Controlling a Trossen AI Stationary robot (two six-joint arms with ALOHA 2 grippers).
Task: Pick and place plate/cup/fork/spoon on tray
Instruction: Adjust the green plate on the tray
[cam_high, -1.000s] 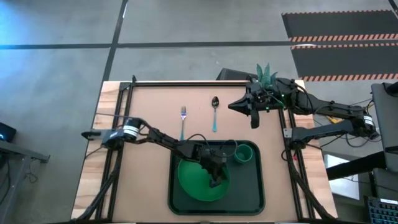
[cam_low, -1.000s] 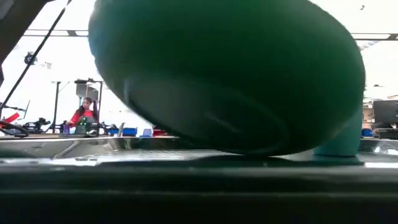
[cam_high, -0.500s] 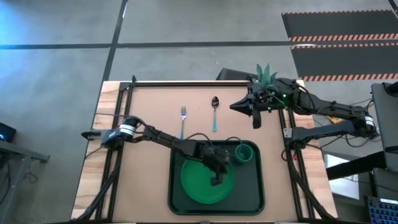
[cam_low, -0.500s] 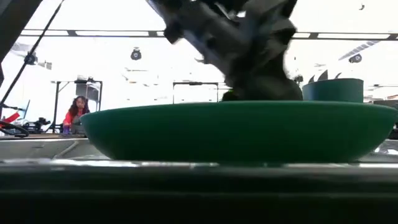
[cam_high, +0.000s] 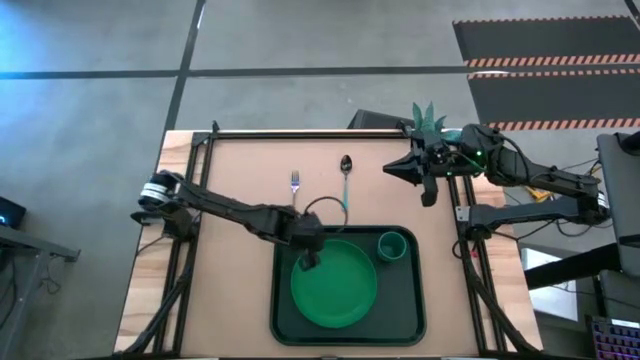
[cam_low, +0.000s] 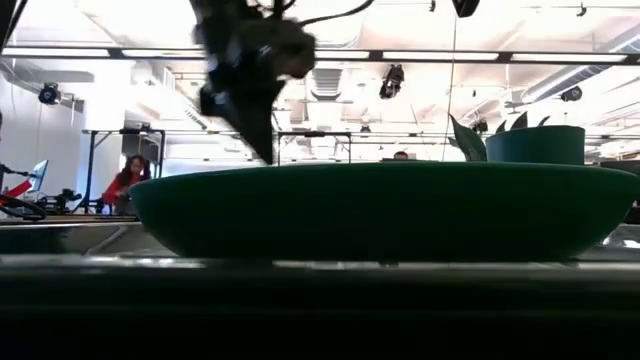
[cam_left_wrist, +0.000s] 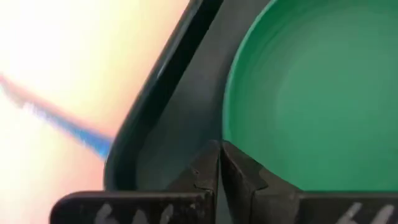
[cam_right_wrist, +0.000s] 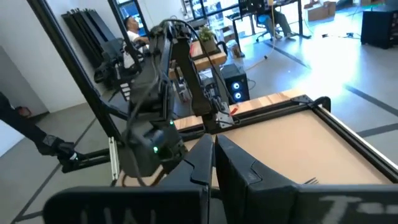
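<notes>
Grey concrete floor (cam_high: 300, 40), striped hazard mat (cam_high: 545, 45), bright ceiling lights (cam_low: 420, 55)

Green plate (cam_high: 335, 289) and cup (cam_high: 391, 245) sit in the tray (cam_high: 408, 314) — fork (cam_high: 295, 187), spoon (cam_high: 345, 178) outside it.

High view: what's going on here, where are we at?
The plate and the cup sit in the tray. The left end effector, shut and empty, hangs above the plate's edge near the tray's rim. The fork and spoon lie on the table beyond the tray. The right end effector, shut, waits by the potted plant.
</notes>
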